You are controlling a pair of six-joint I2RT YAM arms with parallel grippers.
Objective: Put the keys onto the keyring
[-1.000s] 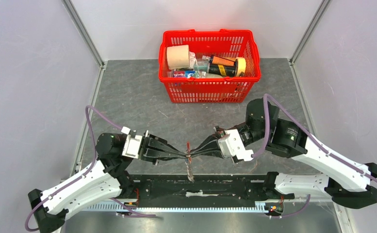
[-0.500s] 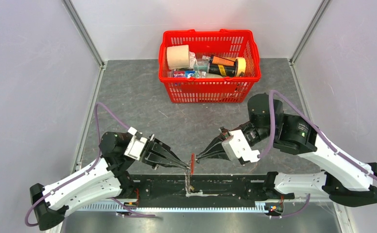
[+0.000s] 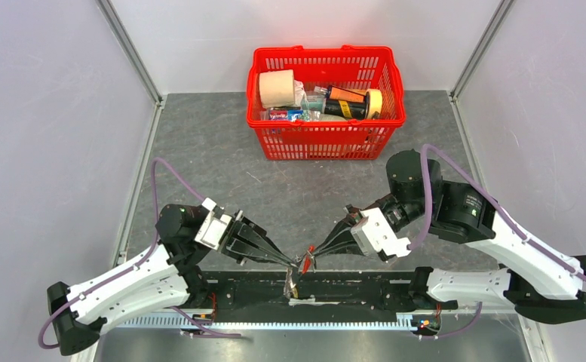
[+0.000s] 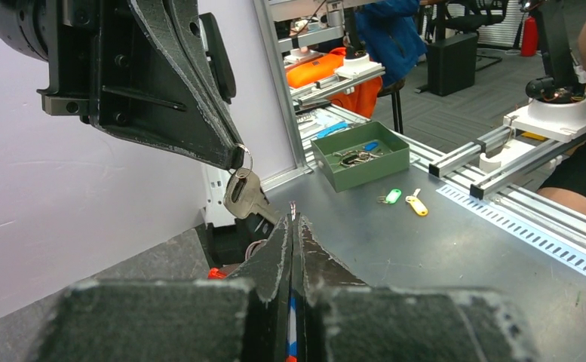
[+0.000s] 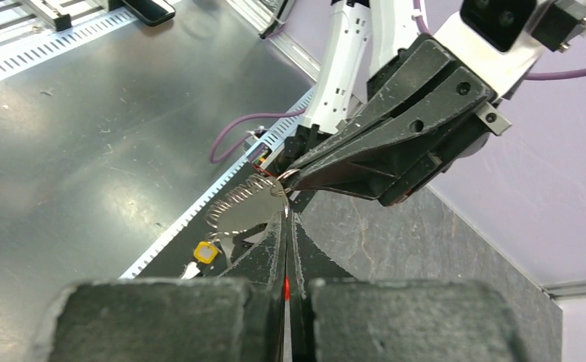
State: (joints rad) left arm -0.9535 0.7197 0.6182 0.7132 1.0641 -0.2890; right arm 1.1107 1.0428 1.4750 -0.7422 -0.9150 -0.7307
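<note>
The keyring [image 3: 306, 258] hangs over the middle of the table's [image 3: 222, 166] near edge, pinched by the clamped-shut left gripper [image 3: 295, 262] and right gripper [image 3: 314, 254]; one silver key [image 4: 244, 194] seems threaded, and other keys are visible.

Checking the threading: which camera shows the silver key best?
Left wrist: the silver key hangs from the keyring at the right gripper's tip, head clear. Top external shows only a tiny glint; right wrist shows a silvery coil, no distinct key.
</note>
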